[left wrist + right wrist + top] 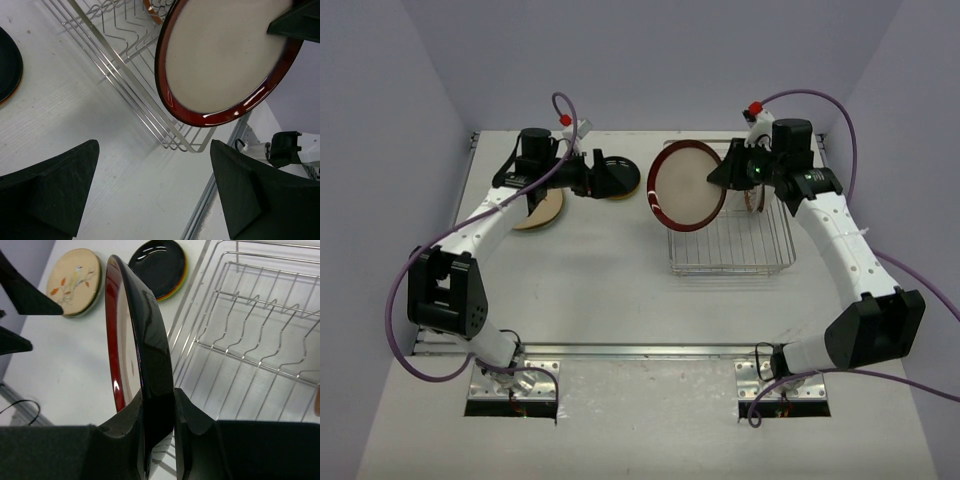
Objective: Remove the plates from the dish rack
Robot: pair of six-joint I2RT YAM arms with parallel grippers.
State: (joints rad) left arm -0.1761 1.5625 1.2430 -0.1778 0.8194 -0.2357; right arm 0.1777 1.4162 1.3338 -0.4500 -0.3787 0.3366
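My right gripper (pixel 725 175) is shut on the edge of a red-brown-rimmed plate (pixel 687 185) with a cream face, holding it on edge above the left end of the wire dish rack (pixel 732 250). In the right wrist view the fingers (pixel 125 435) clamp the plate's dark rim (pixel 150 350). My left gripper (pixel 588 176) is open and empty, level with that plate, beside a black plate (pixel 616 176) lying on a stack. In the left wrist view the held plate (pixel 220 55) hangs over the rack's corner (pixel 165 135). One orange-rimmed plate (pixel 756 200) still stands in the rack.
A cream plate with a bird design (pixel 542 212) lies on the table under the left arm, left of the black plate's stack (pixel 161 265), whose orange and green edges show. The rack's divider prongs (pixel 260 335) hold one plate. The table's far edge meets the back wall.
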